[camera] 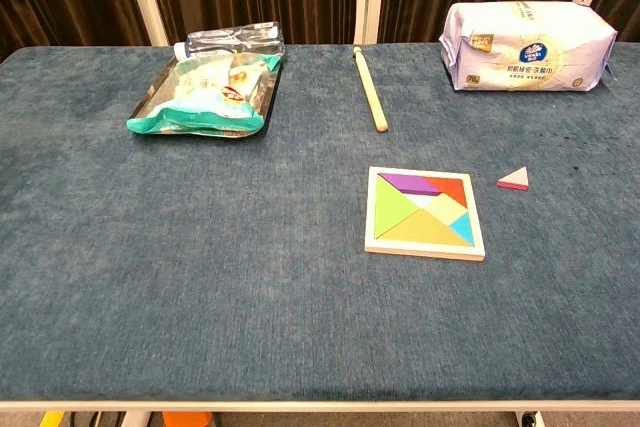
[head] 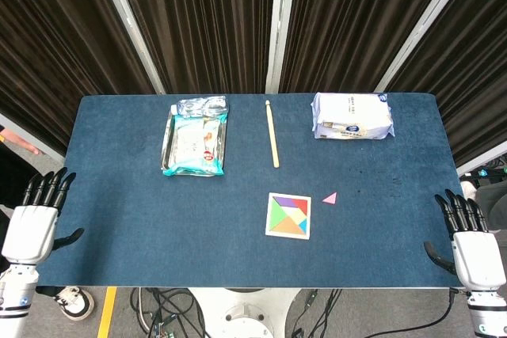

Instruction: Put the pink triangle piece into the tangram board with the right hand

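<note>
The pink triangle piece (head: 329,197) (camera: 515,179) lies flat on the blue table, just right of the tangram board's far corner. The square tangram board (head: 288,215) (camera: 425,213) sits near the table's middle front, filled with coloured pieces except for a small white gap near its centre. My right hand (head: 472,241) hangs off the table's right front corner, fingers spread and holding nothing, well away from the triangle. My left hand (head: 36,217) hovers at the left front edge, fingers also spread and empty. Neither hand shows in the chest view.
A metal tray (head: 168,142) (camera: 155,97) with a teal snack bag and a plastic bottle stands at the back left. A wooden stick (head: 272,134) (camera: 370,91) lies behind the board. A white tissue pack (head: 352,115) (camera: 527,46) sits at the back right.
</note>
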{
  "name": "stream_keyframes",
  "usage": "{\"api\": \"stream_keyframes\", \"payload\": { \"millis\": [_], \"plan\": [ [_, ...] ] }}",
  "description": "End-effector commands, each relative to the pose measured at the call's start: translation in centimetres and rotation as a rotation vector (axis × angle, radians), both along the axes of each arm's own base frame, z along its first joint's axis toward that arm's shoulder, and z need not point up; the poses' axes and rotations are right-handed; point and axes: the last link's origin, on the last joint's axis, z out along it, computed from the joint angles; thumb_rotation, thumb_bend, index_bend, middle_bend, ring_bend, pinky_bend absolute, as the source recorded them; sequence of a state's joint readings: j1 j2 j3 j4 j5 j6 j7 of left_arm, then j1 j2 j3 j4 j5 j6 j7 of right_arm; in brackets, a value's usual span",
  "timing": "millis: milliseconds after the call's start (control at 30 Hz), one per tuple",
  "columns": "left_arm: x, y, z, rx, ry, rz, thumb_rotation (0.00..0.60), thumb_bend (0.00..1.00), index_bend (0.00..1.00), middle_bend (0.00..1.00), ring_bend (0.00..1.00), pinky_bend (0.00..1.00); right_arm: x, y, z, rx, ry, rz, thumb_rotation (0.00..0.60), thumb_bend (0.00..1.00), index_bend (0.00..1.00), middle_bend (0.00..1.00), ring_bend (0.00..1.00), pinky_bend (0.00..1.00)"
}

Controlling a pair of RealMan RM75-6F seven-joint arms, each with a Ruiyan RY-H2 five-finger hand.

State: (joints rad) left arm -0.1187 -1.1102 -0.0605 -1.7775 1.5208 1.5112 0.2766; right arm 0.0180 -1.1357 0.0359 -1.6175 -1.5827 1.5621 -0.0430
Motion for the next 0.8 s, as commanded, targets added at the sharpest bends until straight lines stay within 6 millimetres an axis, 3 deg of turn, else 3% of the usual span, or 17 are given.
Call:
{"api": "stream_keyframes", "payload": {
  "millis": [33, 567, 800],
  "plan": [
    [-0.1, 0.0, -0.2, -0.006, -0.002, 0.005, 0.600, 0.00, 0.03, 0.00, 0.00, 0.00, -0.1, 0.0, -0.1, 0.004, -0.001, -0.004, 0.600, 0.19, 0.00, 0.00, 0.00, 0.00],
    [0.1, -0.4, -0.2, -0.009, -0.030, -0.010, 0.600, 0.00, 0.03, 0.00, 0.00, 0.00, -0.4, -0.7, 0.4, 0.013, 0.021, -0.012, 0.600, 0.19, 0.00, 0.00, 0.00, 0.00],
    [-0.3, -0.4, -0.1, -0.002, -0.031, -0.005, 0.600, 0.00, 0.03, 0.00, 0.00, 0.00, -0.1, -3.7, -0.3, 0.084, 0.049, -0.007, 0.600, 0.19, 0.00, 0.00, 0.00, 0.00]
  ]
}}
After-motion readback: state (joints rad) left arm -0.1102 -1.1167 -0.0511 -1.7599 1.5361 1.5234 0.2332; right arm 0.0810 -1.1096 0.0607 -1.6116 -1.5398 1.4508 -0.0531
